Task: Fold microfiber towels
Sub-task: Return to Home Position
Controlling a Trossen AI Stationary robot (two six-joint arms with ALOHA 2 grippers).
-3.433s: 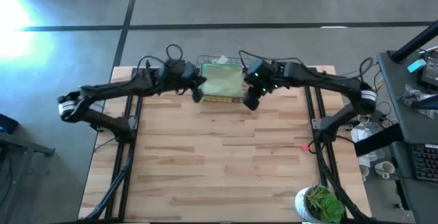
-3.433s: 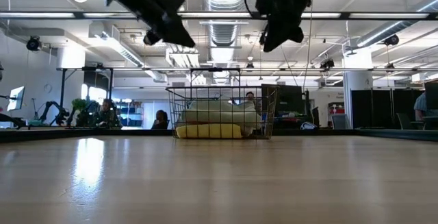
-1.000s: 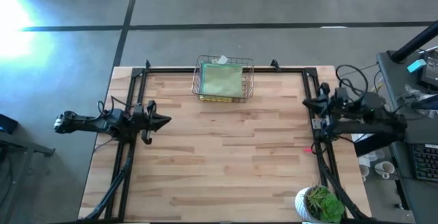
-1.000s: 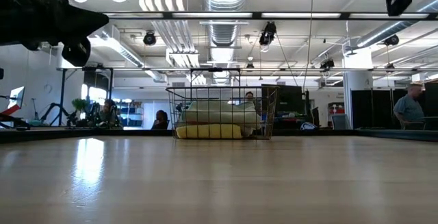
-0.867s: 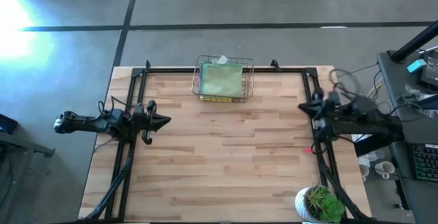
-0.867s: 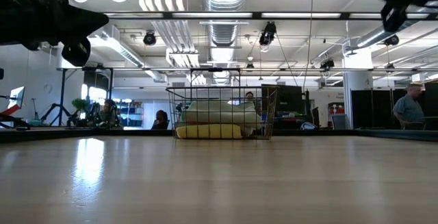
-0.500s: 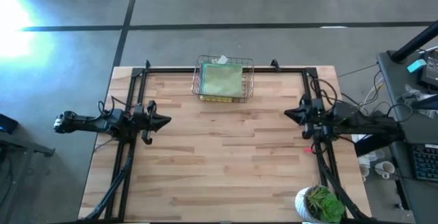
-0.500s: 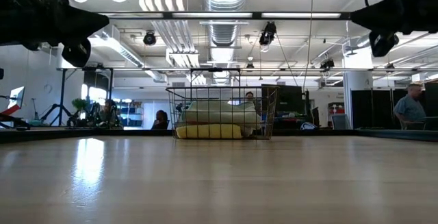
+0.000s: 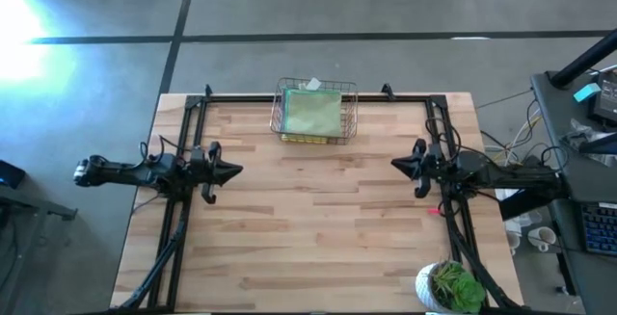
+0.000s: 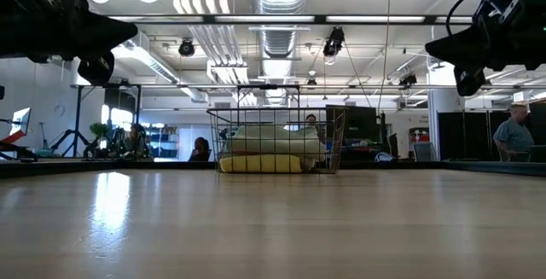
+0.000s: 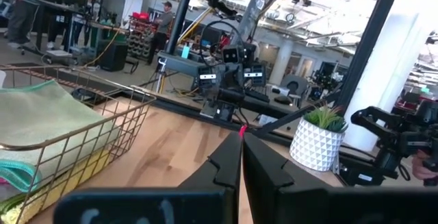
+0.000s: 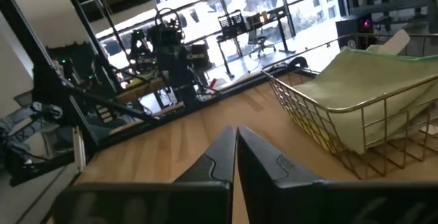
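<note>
Your wooden table point(image 9: 308, 238) stands in an open workshop, with desks and other rigs beyond its far edge. The basket point(image 9: 278, 113) sits at the middle of that far edge. The towels point(image 9: 313, 113) lie stacked inside it, a pale green one on top and the yellow towel point(image 10: 260, 164) at the bottom. Your left gripper point(image 9: 235, 170) hangs over the table's left edge, its fingers pressed together and holding nothing. Your right gripper point(image 9: 395, 165) is opposite at the right edge, fingers likewise closed and empty. Both point inward, well apart from the basket. A plant point(image 9: 449, 286) stands at the near right corner.
</note>
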